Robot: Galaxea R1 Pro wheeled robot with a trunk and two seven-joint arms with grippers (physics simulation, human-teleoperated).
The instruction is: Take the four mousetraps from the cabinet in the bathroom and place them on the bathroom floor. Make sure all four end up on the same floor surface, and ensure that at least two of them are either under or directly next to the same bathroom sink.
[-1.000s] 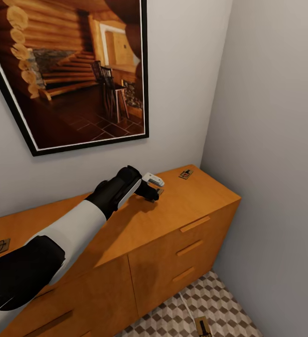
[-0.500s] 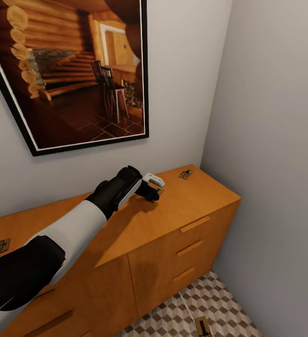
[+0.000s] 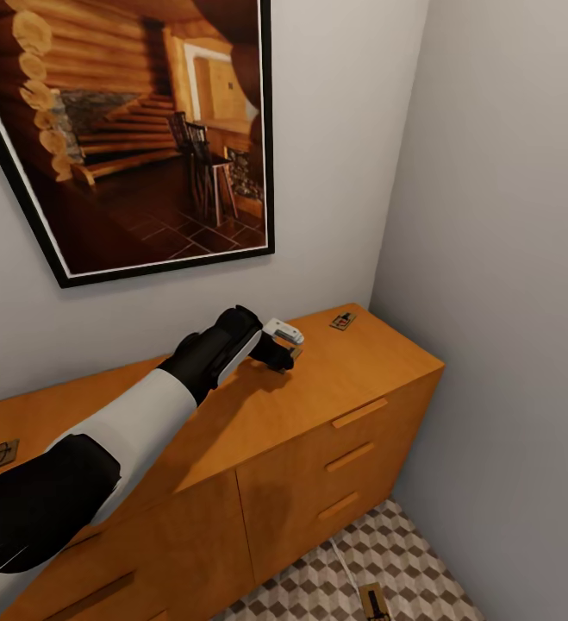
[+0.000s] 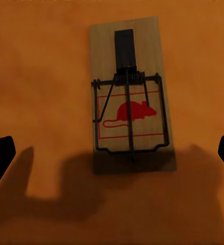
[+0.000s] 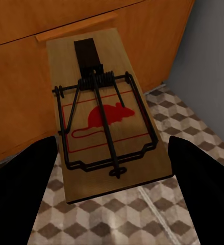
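Mousetrap (image 4: pixel 128 120) between left gripper (image 4: pixel 112 155) fingers (untouched)

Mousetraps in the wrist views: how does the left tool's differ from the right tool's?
The cabinet-top mousetrap lies flat on the cabinet, untouched under the open left tool; the held mousetrap is clamped in the right tool, above the bathroom floor. Both show a red mouse print and dark wire.

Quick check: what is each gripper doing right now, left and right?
Left gripper: open, fingers spread either side of a mousetrap lying on the cabinet top.
Right gripper: holding another mousetrap above the patterned floor.
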